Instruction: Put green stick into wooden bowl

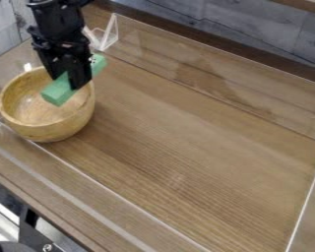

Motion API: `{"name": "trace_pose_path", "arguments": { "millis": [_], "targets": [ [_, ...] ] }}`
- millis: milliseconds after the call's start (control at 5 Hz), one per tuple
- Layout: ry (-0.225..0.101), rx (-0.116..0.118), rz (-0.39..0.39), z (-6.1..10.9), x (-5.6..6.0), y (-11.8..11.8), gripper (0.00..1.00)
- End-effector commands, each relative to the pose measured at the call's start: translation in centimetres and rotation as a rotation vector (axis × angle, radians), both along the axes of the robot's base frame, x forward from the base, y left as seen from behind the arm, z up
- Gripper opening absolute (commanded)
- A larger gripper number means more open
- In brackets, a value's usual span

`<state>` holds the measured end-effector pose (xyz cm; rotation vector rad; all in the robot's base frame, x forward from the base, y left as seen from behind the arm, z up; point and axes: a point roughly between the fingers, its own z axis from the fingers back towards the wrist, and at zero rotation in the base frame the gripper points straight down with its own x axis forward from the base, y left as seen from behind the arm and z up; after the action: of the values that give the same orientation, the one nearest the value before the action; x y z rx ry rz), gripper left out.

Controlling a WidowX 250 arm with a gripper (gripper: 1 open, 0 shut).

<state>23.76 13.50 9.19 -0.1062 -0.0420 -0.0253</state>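
The wooden bowl (42,110) is round, light tan and deep, and sits at the left of the table. My black gripper (66,74) points straight down over the bowl's far right side. It is shut on the green stick (62,91), a bright green bar that hangs tilted from the fingers, its lower end inside the bowl's opening just above the hollow. A further bit of green shows to the right of the fingers. The arm hides the bowl's far rim.
A clear plastic wall (134,44) runs along the back and around the sides of the wooden tabletop (200,138). A clear raised edge (82,202) borders the front. The tabletop stretches wide to the right of the bowl.
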Motion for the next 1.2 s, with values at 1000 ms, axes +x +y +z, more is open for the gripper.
{"name": "trace_pose_path", "arguments": {
  "millis": [1000],
  "targets": [
    [0.040,0.037,0.008,-1.5,-0.6,1.0,0.00]
  ]
}}
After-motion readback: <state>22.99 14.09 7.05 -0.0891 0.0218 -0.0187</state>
